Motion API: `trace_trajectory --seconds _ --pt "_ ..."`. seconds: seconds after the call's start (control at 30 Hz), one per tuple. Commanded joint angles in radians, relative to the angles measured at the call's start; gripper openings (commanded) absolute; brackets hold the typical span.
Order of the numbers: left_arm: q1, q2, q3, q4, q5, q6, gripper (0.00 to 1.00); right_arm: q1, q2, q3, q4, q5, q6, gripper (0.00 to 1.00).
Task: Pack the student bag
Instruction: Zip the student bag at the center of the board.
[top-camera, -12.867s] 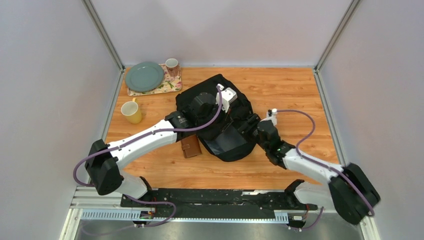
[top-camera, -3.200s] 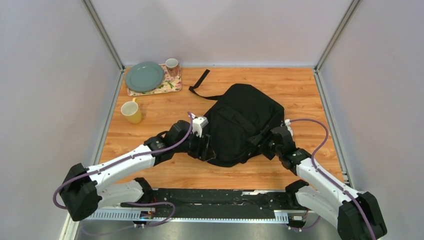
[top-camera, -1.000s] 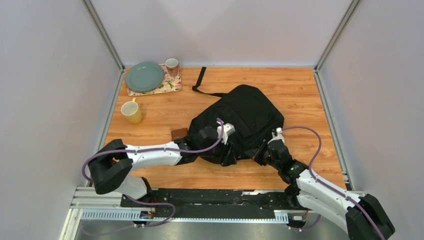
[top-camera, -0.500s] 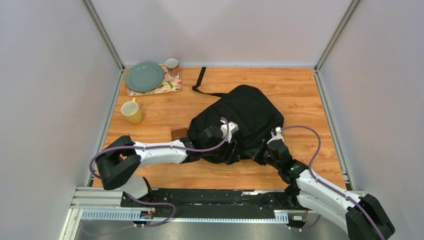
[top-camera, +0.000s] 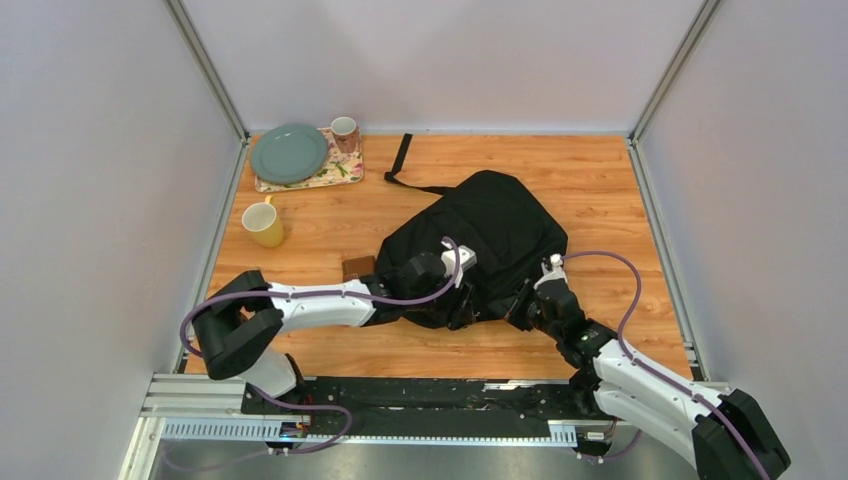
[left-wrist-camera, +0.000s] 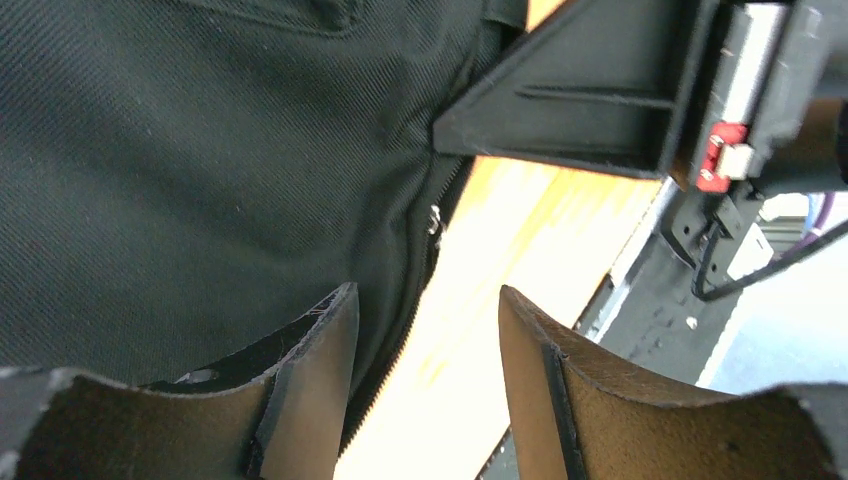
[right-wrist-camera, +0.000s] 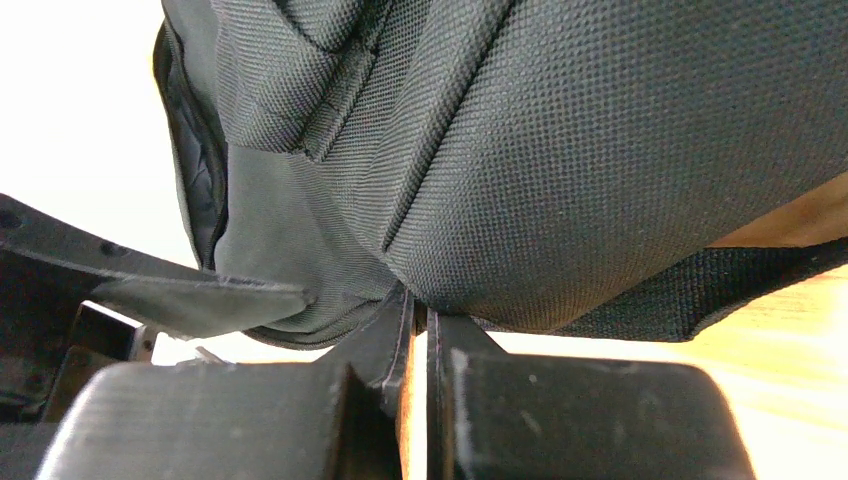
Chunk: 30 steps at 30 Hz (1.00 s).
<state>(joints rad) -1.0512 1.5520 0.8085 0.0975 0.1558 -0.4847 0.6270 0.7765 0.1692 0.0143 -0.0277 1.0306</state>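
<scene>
The student bag is a big black fabric backpack lying flat in the middle of the wooden table. At its near edge my left gripper stands open. The left wrist view shows the left gripper astride the bag's zip line, with black fabric to the left and bare wood between the fingers. To the right, my right gripper is shut on the bag's near right edge. In the right wrist view its fingertips pinch a fold under the bulging fabric.
A small brown wallet lies on the wood just left of the bag. A loose black strap trails toward the back. At the back left are a yellow mug, a teal plate and a pink mug on a floral mat.
Over the last second the left arm's elbow has swung right and its jaws have widened a little at the bag's near edge. The right gripper and the bag have stayed put.
</scene>
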Motion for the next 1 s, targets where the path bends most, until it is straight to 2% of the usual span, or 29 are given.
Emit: trace_trajectory --seconds 0.0,0.17,0.3,0.53,0.8,0.97 --pt "-0.006 -0.108 -0.038 0.054 0.074 -0.029 0.62 0.005 0.023 0.038 0.035 -0.038 -0.021 0.01" --pt "-0.007 -0.179 -0.032 0.05 0.112 -0.003 0.64 0.004 0.056 0.053 0.041 -0.035 -0.026 0.02" --pt "-0.007 -0.185 -0.043 -0.004 0.131 0.026 0.65 0.005 0.078 0.064 0.055 -0.035 -0.018 0.02" --pt "-0.007 -0.184 -0.101 -0.001 0.198 0.012 0.65 0.005 0.093 0.087 0.049 -0.051 -0.026 0.03" --pt "-0.007 -0.161 -0.094 0.01 0.2 -0.006 0.65 0.004 0.104 0.101 0.033 -0.055 -0.032 0.03" --pt "-0.007 -0.129 -0.106 0.021 0.113 0.014 0.65 0.004 0.083 0.101 0.027 -0.06 -0.032 0.03"
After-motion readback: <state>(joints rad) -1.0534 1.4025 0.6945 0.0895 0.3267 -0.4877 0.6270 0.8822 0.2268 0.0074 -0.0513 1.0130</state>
